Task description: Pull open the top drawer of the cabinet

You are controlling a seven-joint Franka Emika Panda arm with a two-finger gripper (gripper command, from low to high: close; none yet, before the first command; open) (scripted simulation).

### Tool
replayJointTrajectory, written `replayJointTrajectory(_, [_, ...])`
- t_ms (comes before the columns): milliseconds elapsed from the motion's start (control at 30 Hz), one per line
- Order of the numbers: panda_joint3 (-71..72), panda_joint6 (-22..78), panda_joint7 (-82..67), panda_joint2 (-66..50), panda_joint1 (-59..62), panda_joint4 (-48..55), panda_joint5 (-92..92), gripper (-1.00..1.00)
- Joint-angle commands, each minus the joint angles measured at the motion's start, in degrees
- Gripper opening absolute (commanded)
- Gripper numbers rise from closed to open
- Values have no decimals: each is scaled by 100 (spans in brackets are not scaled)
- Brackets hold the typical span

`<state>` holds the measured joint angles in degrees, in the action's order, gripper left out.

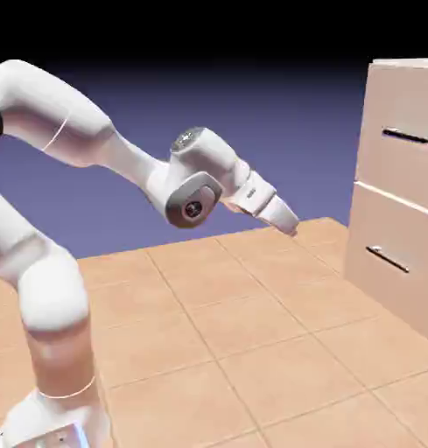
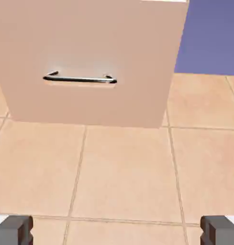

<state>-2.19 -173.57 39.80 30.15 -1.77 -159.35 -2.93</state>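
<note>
Tiled table (image 1: 252, 332) lies between my open, empty pincer (image 1: 290, 226) and the cabinet (image 1: 401, 210), top drawer (image 1: 405, 122) still shut.

Cabinet (image 1: 401, 188) stands on bench (image 1: 252, 332) at exterior view's right edge. Top drawer (image 1: 403, 131) sits above lower drawer (image 1: 392, 258); each carries bar handle on front. Arm rises from lower left, reaches right. Pincer (image 1: 287, 224) hangs above bench, left of cabinet, well apart from it, about level with seam between drawers. Hand view: cabinet ahead, one handle (image 2: 80, 79) left of centre, bench between.
</note>
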Motion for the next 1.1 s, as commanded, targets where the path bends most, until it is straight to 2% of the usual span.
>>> replayJointTrajectory(0, [-182,36,-221,-208,-90,137,-243,0])
replayJointTrajectory(1067, [-5996,1197,-7272,-6853,-2969,4515,-8022,0])
